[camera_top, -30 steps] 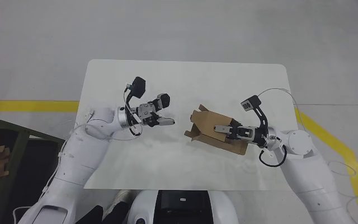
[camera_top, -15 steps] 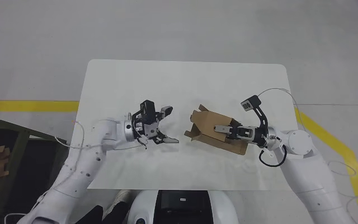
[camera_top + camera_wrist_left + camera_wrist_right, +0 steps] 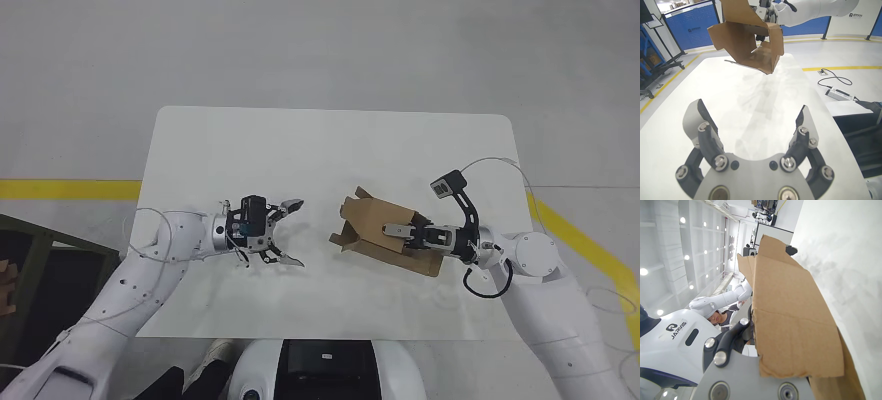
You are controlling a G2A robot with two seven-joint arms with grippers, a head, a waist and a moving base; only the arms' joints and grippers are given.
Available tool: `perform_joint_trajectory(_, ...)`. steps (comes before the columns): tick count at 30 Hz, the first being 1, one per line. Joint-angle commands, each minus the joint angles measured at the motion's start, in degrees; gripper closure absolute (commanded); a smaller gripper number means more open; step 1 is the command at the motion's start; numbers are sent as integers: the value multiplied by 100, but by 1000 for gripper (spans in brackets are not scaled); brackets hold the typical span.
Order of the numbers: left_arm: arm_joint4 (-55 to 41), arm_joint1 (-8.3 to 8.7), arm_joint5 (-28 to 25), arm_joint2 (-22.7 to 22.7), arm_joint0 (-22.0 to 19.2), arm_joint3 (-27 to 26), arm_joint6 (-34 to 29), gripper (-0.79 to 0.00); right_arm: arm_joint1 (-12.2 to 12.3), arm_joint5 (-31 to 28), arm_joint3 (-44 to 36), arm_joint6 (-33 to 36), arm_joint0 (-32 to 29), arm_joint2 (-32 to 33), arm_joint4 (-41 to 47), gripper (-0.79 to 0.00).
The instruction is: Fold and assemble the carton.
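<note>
My right claw (image 3: 402, 232) is clenched on 1 wall of the brown cardboard carton (image 3: 372, 222), which sits tilted at the right half of the white table (image 3: 200, 150), its open end facing my left claw (image 3: 296, 233). My left claw is spread wide, grasping nothing, near the carton but apart from its flaps.

Bright even light, round ceiling lamps (image 3: 686, 257) (many small spots), table (image 3: 696, 85) glaring white.
</note>
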Motion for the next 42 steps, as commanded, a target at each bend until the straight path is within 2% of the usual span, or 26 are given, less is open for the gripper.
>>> perform_joint_trajectory(1,0,0,0,0,0,0,0,-785,0,0,0,0,0,0,0,0)
perform_joint_trajectory(5,-44,-8,19,32,61,-59,-99,-785,0,0,0,0,0,0,0,0)
perform_joint_trajectory(8,-134,-28,0,88,108,-185,-638,-785,-1,73,-117,-136,-54,-25,-101,0)
perform_joint_trajectory(13,-513,-60,0,347,124,-291,-938,-785,5,24,-219,-36,-89,-45,-112,0)
perform_joint_trajectory(30,-767,9,0,1446,-441,-574,-611,-785,-22,-8,-259,71,-79,-277,-93,0)
perform_joint_trajectory(42,-957,99,0,1810,-730,-642,-505,-785,-39,26,-319,161,-44,-446,-114,0)
